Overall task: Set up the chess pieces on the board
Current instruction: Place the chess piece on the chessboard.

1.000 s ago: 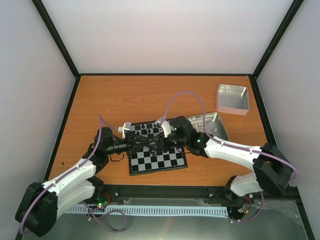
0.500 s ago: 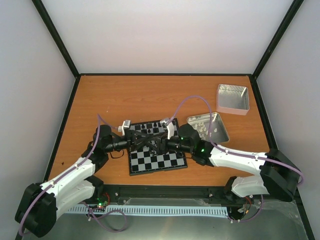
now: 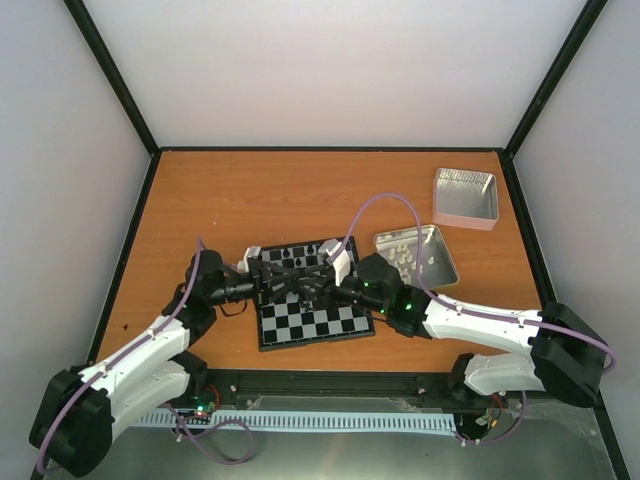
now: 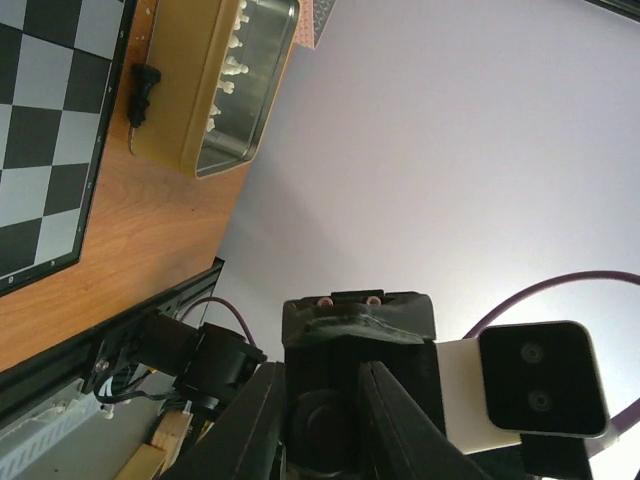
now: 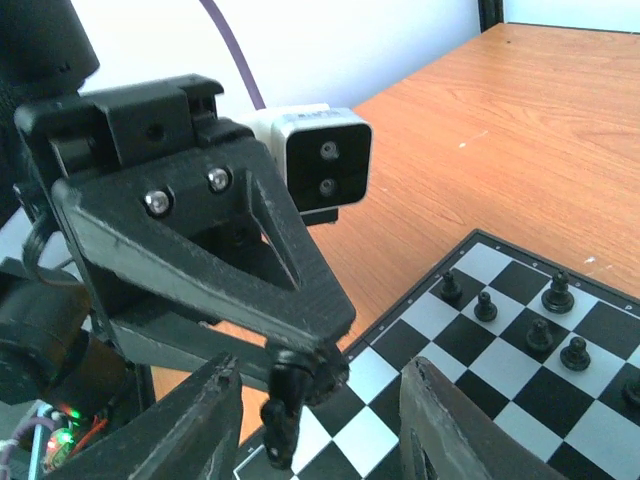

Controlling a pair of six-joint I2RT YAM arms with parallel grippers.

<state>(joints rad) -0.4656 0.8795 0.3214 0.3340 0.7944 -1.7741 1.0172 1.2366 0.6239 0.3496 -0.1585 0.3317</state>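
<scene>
The board (image 3: 330,322) lies at the table's near middle. Several black chess pieces (image 5: 540,333) stand on its far squares. My left gripper (image 3: 298,284) reaches over the board from the left. In the right wrist view it (image 5: 300,362) is shut on a black chess piece (image 5: 282,415) that hangs from its tip above the board. My right gripper (image 3: 322,290) faces it from the right, open, and its fingers (image 5: 215,420) straddle that piece without touching it. One black piece (image 4: 143,90) lies on the table off the board's edge.
An open metal tin (image 3: 435,262) with cream-white pieces sits right of the board and also shows in the left wrist view (image 4: 262,60). A second tin (image 3: 465,195) stands at the far right. The table's black front rail (image 3: 330,385) runs along the near edge.
My right arm has pulled back slightly toward the near edge, its gripper still facing the left gripper, and the tin of white pieces is uncovered. My left gripper shifted slightly right.
</scene>
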